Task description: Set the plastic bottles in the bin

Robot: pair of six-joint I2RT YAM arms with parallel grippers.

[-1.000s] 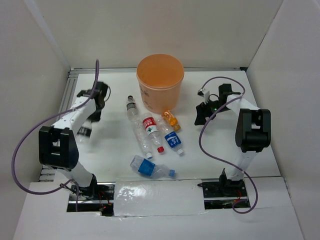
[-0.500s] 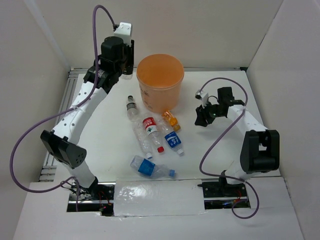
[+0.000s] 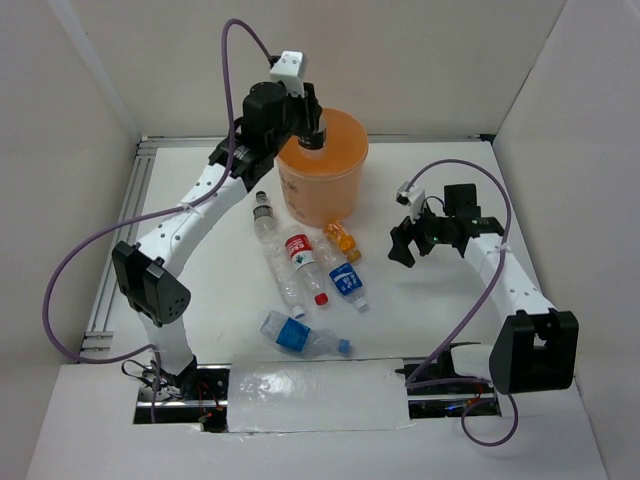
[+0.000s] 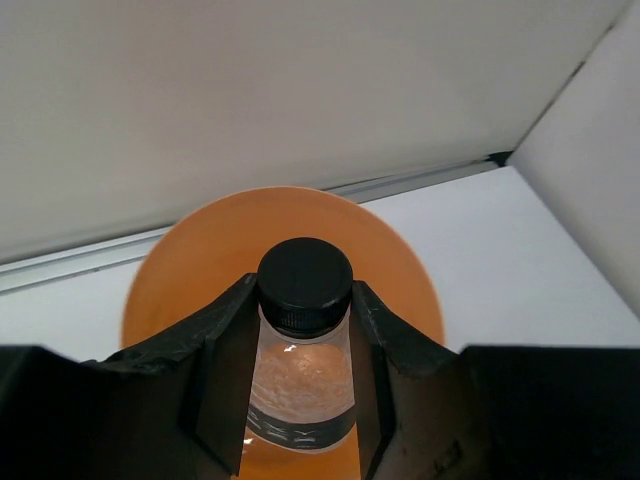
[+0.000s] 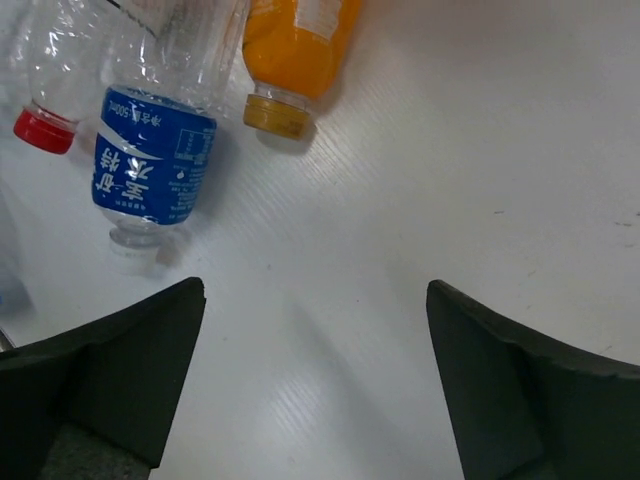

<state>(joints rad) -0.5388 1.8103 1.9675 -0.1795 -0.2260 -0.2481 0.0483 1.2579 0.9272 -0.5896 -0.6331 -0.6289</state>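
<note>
The orange bin [image 3: 322,190] stands at the back middle of the table; it also shows in the left wrist view [image 4: 180,260]. My left gripper [image 3: 310,135] is over the bin's rim, shut on a clear bottle with a dark cap [image 4: 304,330]. On the table lie several bottles: a plain one with a dark cap [image 3: 265,215], a red-label one [image 3: 303,256], an orange one [image 3: 342,240], a blue-label one [image 3: 346,280] and another blue-label one [image 3: 298,336]. My right gripper [image 3: 400,245] is open and empty, low over the table right of the orange bottle [image 5: 295,50] and the blue-label bottle [image 5: 150,165].
White walls enclose the table on three sides. A metal rail [image 3: 125,210] runs along the left edge. The right arm's purple cable [image 3: 440,300] loops over the right part of the table.
My left arm has swung up from the left of the table and right, carrying the dark-capped bottle over the bin. My right arm has risen a little.
</note>
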